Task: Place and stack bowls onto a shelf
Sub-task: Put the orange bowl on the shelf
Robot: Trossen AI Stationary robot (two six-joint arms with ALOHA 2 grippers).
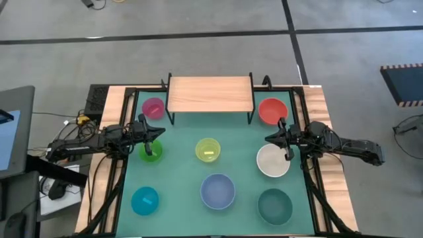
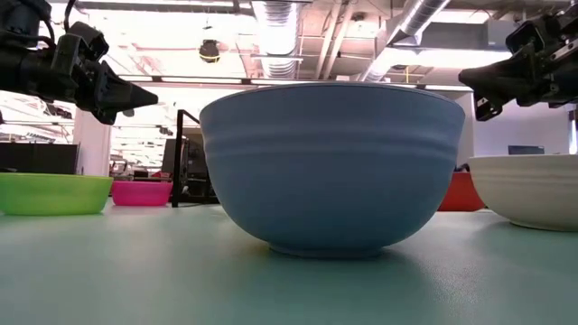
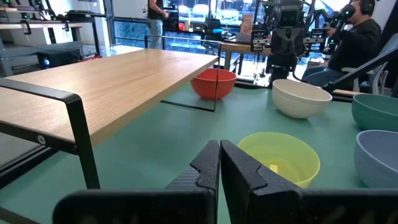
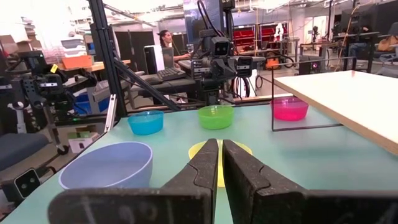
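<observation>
No text, label, brand, number or sign could be read in any view; faint marks on the right claw's housing and signs in the room behind were too blurred to read.

Shelf at mat rear; bowl each side, rest in front.

Bare light-wood shelf at the mat's far edge; eight upright bowls scattered, none stacked
</observation>
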